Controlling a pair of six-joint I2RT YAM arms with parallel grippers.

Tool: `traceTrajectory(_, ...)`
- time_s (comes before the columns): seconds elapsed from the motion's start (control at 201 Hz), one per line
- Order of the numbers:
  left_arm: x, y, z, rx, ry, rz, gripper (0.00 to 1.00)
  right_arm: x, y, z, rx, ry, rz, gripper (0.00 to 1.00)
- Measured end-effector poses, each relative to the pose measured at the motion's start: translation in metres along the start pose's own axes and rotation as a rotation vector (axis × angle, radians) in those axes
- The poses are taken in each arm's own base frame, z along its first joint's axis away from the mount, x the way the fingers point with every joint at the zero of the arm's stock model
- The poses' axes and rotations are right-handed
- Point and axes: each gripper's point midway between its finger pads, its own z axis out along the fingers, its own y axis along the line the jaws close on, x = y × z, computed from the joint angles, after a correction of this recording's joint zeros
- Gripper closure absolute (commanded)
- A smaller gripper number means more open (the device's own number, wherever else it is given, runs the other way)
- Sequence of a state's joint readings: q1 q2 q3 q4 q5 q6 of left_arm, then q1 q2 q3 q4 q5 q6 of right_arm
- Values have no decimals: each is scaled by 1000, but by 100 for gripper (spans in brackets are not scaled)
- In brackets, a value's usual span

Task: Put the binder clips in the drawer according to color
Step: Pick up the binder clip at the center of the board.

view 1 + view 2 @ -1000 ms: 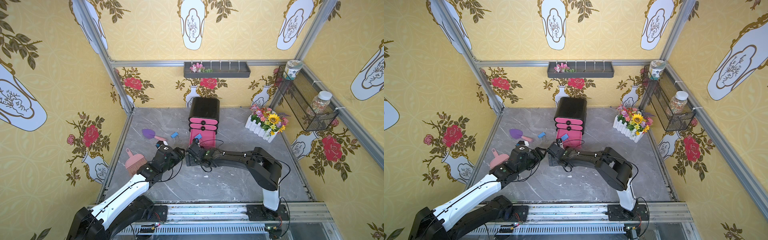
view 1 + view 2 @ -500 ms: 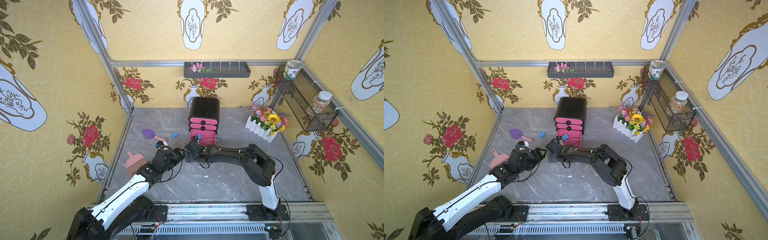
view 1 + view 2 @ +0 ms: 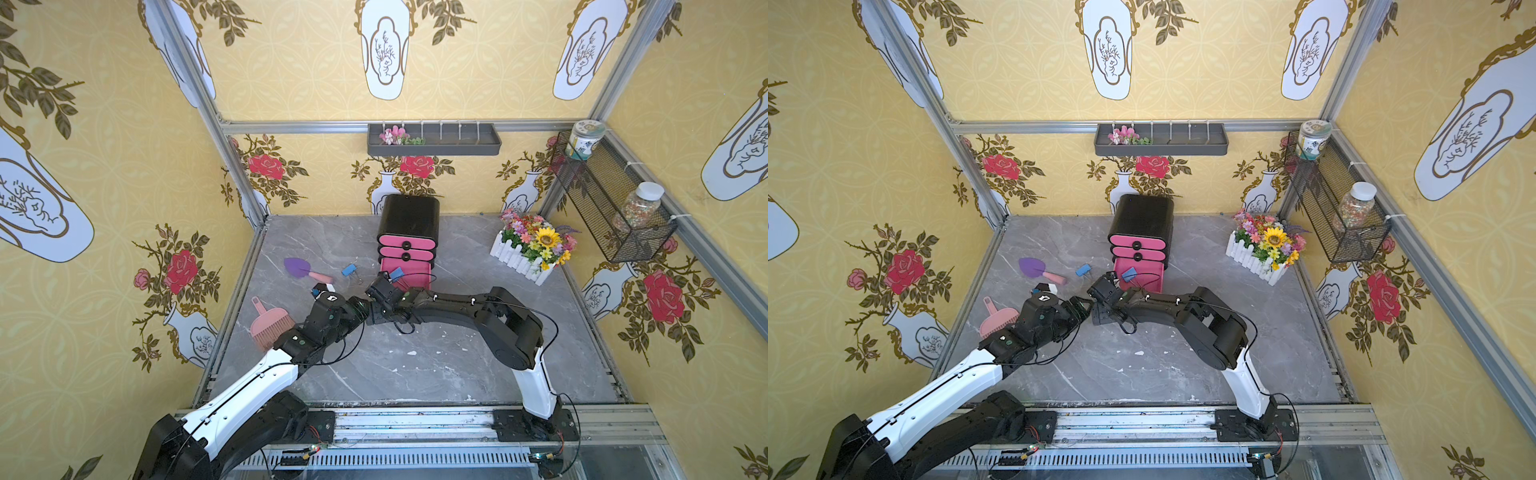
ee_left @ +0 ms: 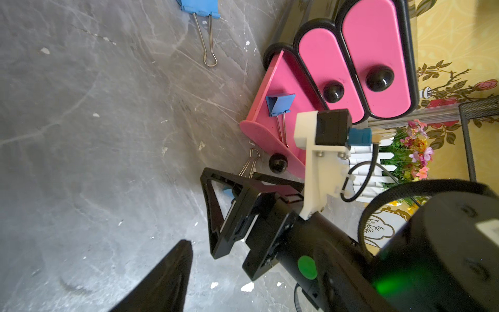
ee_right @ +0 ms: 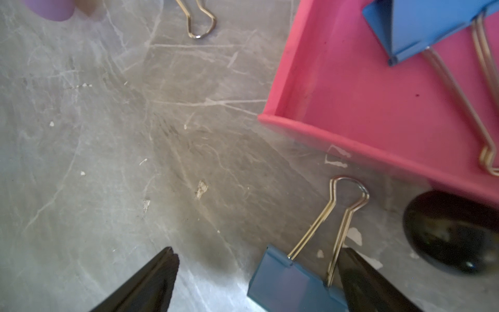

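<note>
Just within the spread right pincer (image 5: 259, 254), a blue clip (image 5: 291, 281)

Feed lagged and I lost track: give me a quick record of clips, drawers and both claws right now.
bottom drawer: pulled out, one blue clip inside
upper two drawers: shut
right claw: open, low over the table, second blue clip between its fingers, not yet gripped
third blue clip: loose on the table near the purple scoop
left claw: beside the right arm's wrist, open
teal, yellow clips: none in view
</note>
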State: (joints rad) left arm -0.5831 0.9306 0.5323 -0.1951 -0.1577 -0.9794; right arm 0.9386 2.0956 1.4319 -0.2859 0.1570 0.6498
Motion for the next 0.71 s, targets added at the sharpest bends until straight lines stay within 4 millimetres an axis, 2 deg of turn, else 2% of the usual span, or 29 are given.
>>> traceTrajectory(0.189,-1,-1,-2,7,-7,0,23,1,5,-4,-11,-2,-34,4)
traceTrajectory(0.423,-4,-4,-6,18,-23,-1,23,-12,13,-30,4,-66,-70,6)
traceTrajectory(0.523,-6,-2,-7,10,-31,-1,23,-11,11,-33,23,-73,-76,8)
traceTrajectory(0.707,-9,0,-11,4,-50,-11,22,4,-6,-31,73,-42,-67,10)
